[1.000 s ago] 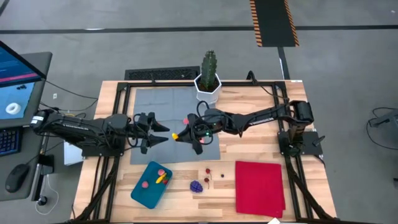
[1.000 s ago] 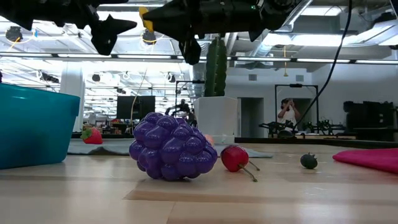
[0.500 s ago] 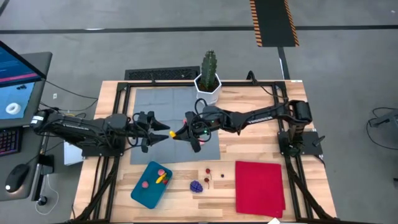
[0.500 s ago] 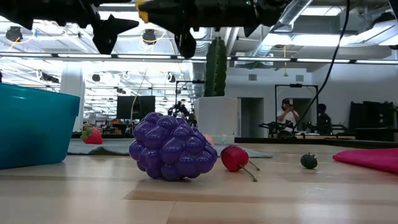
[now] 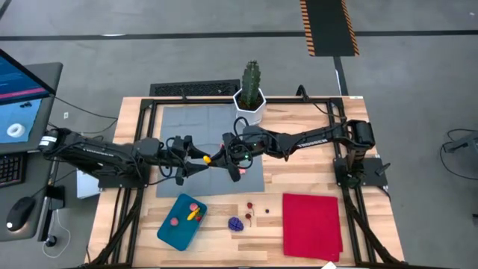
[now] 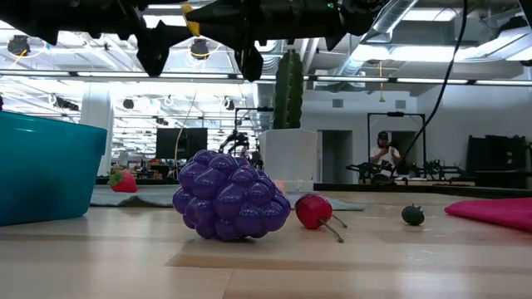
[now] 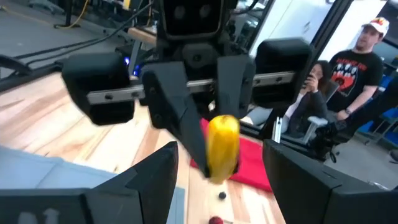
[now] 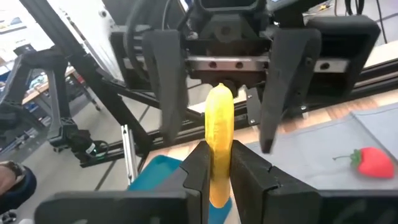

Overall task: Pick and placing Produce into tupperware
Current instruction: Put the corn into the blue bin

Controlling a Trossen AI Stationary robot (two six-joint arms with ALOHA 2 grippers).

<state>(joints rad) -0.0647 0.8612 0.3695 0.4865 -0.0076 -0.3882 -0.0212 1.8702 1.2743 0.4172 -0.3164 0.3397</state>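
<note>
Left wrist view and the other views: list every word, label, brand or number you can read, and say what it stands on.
No text can be read in any view.
Person's dark T-shirt, left wrist view: a red and white print, too blurred to read.
Person's cap: a mark, too small to read.
Monitor, high view: screen content too small to read.
Floor strip: orange and black hazard stripes, no words.

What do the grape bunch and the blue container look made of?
The purple grape bunch looks like moulded plastic or rubber: glossy highlights sit on every round lobe. The tupperware looks like smooth, opaque teal plastic with an even, slightly satin wall; its exact plastic cannot be told.
</note>
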